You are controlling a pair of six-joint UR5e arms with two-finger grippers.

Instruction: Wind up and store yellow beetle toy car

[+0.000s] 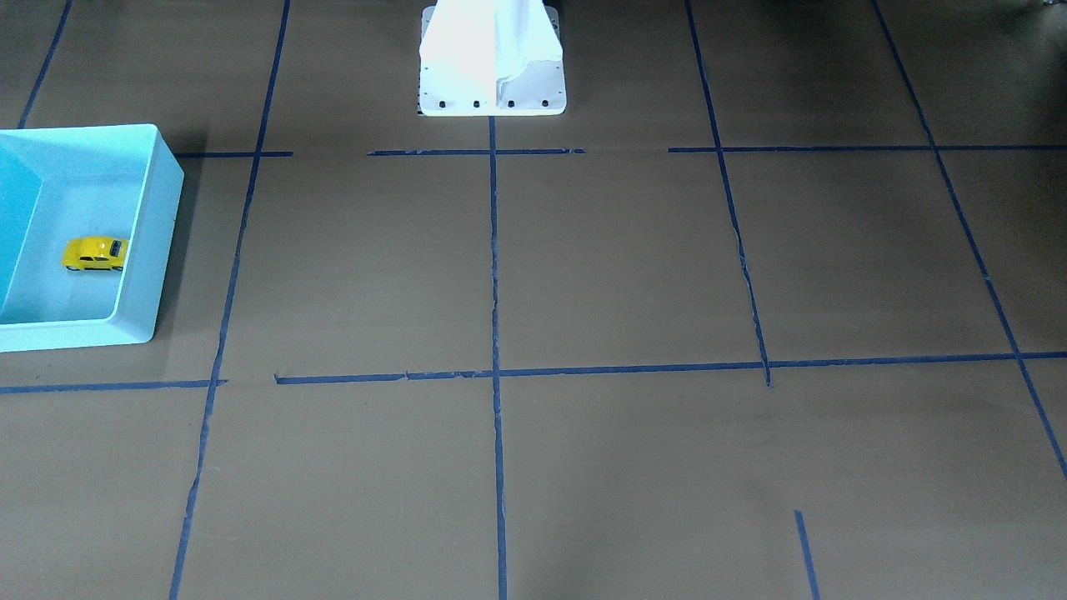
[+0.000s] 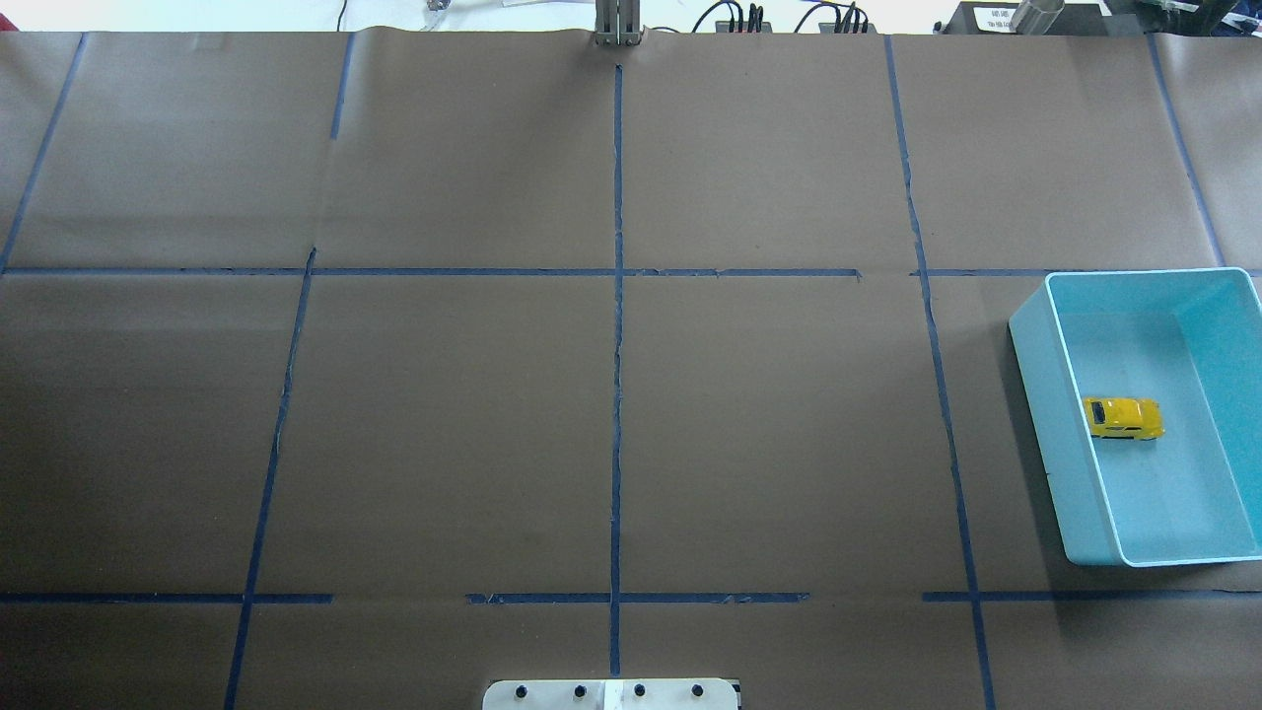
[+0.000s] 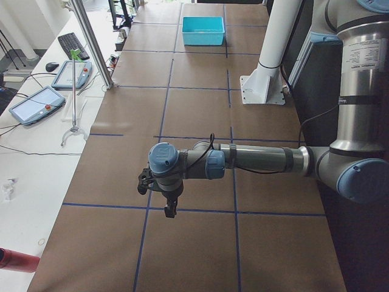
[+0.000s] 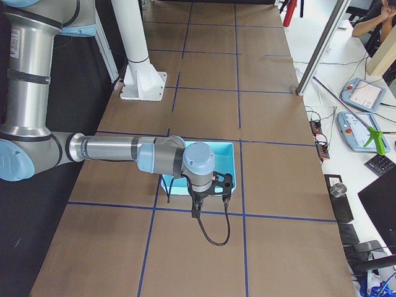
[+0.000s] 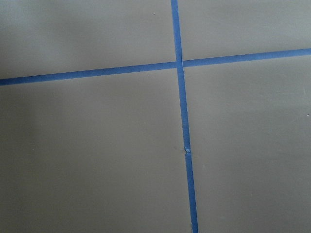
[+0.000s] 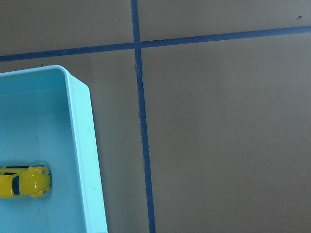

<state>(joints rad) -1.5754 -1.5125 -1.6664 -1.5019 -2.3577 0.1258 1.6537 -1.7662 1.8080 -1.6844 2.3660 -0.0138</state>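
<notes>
The yellow beetle toy car [image 1: 96, 253] rests on its wheels on the floor of the turquoise bin [image 1: 158, 217]. It also shows in the overhead view [image 2: 1123, 417] and at the lower left of the right wrist view [image 6: 24, 182], inside the bin's wall [image 6: 82, 145]. My right gripper [image 4: 210, 199] shows only in the exterior right view, raised above the table beside the bin [image 4: 230, 153]; I cannot tell whether it is open or shut. My left gripper [image 3: 168, 205] shows only in the exterior left view, above bare table far from the bin [image 3: 203, 30]; its state is unclear too.
The brown paper table carries a grid of blue tape lines [image 2: 617, 394]. The white robot pedestal [image 1: 492, 67] stands at the table's robot side. A side desk with tablets [image 3: 36, 103] and a metal post [image 3: 91, 42] lie beyond the far edge.
</notes>
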